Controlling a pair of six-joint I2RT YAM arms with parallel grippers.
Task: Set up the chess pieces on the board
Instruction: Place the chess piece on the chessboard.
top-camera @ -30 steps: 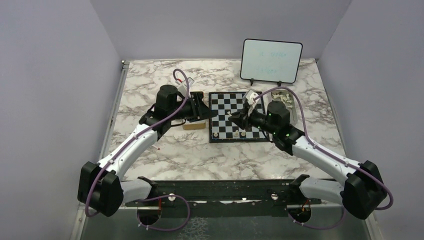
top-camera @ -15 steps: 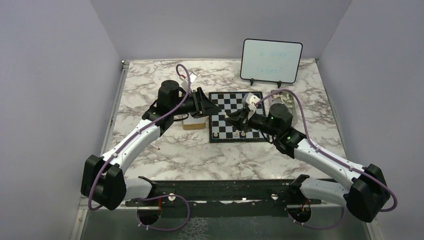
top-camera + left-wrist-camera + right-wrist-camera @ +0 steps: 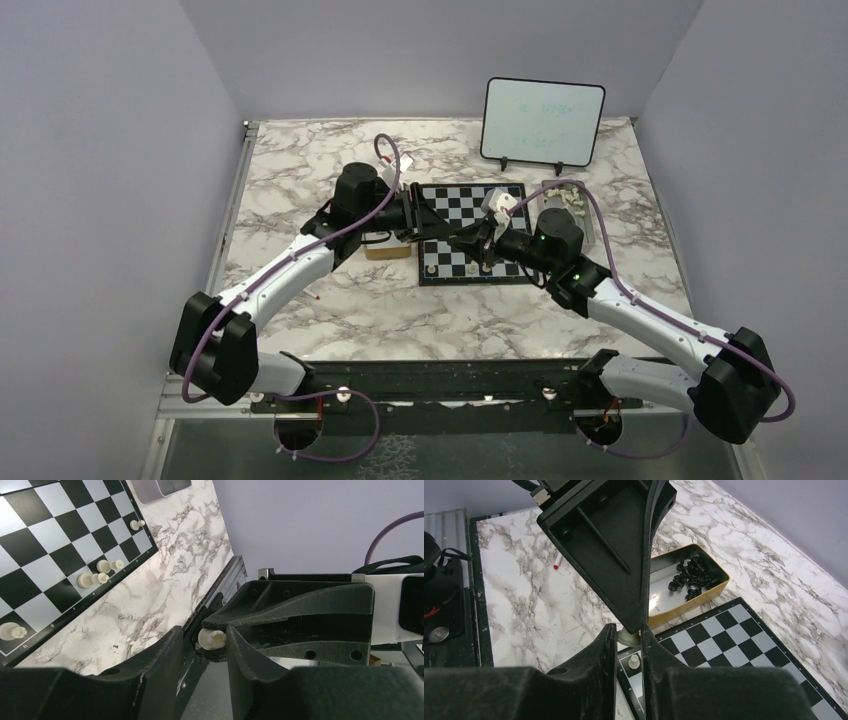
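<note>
Both grippers meet over the left-middle part of the board (image 3: 470, 205), which lies mid-table toward the far edge. Right gripper (image 3: 628, 632) pinches a white piece (image 3: 627, 638) between its tips. Left gripper (image 3: 205, 631) straddles the same piece, fingers spread, with a gap showing on one side. Clutter: a gold tray (image 3: 696, 601) of black pieces (image 3: 689, 575) sits just off the board's left edge, mostly hidden under the left arm from above. A metal tray (image 3: 594, 222) with pale pieces sits off the right edge. A whiteboard (image 3: 543, 122) stands upright by the far edge, and there's a small red item (image 3: 557, 562) on bare marble to the left. The top view buries the held piece under the two wrists, so only the wrist cams show it. Left wrist cam also picks up four white pieces (image 3: 92, 579) along the board's near edge; right wrist cam shows just one. Table (image 3: 300, 160) is grey-veined white marble with lavender-grey walls on three sides. Purple cables (image 3: 345, 232) loop over both arms.
</note>
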